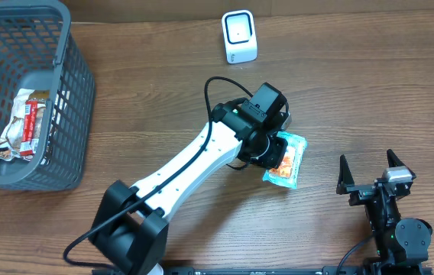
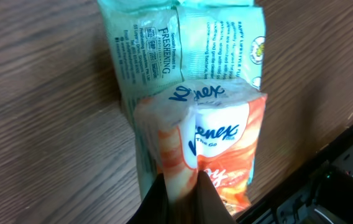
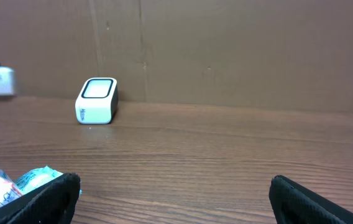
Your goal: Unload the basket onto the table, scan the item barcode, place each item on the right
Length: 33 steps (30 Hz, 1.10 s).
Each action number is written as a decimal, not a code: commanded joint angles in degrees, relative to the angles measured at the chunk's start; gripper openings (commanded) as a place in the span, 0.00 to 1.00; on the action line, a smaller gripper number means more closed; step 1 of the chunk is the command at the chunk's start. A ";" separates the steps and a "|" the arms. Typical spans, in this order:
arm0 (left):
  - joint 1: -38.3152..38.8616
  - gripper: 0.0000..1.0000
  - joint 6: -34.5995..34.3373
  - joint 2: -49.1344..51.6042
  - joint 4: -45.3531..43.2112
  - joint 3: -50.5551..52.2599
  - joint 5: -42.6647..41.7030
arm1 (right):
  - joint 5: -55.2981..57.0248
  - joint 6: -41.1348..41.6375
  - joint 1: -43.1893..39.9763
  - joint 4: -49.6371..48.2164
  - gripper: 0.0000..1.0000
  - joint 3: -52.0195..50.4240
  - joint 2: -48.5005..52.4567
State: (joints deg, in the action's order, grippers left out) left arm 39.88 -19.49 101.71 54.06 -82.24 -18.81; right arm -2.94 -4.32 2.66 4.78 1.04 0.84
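Observation:
The item is an orange-and-white Kleenex tissue pack (image 1: 289, 162) over a teal printed pack on the wooden table right of centre. My left gripper (image 1: 273, 150) reaches it from the left. In the left wrist view its two dark fingers (image 2: 209, 202) pinch a fold of the orange pack (image 2: 217, 134), so the left gripper (image 2: 179, 199) is shut on it. No barcode shows in any view. The white scanner (image 1: 239, 37) stands upright at the table's far edge, also seen as the scanner (image 3: 97, 101). My right gripper (image 1: 376, 174) hovers open and empty near the front right.
A grey mesh basket (image 1: 72, 92) holding snack packets (image 1: 24, 126) stands at the far left. A brown cardboard wall (image 3: 226, 50) backs the table. The pack's corner (image 3: 21, 182) shows beside my right gripper's left finger.

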 commanded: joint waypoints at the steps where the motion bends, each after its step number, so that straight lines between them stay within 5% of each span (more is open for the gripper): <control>1: -0.28 0.04 0.07 -4.79 0.66 -0.81 3.37 | 0.35 -0.07 -0.13 -0.15 1.00 -0.59 -0.66; 16: -0.87 0.04 -6.71 -6.36 10.40 2.62 20.33 | 0.35 -0.07 -0.15 -0.15 1.00 -0.59 -0.66; 25: -0.42 0.04 -11.06 -6.36 2.21 12.61 14.10 | 0.35 -0.07 -0.15 -0.15 1.00 -0.59 -0.66; 33: -0.39 0.04 -22.67 -6.36 -2.38 18.51 12.96 | 0.35 -0.04 -0.15 -0.15 1.00 -0.59 -0.66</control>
State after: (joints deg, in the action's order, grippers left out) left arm 39.35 -35.81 95.96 52.23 -64.86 -4.67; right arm -2.96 -4.32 2.66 4.78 1.04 0.84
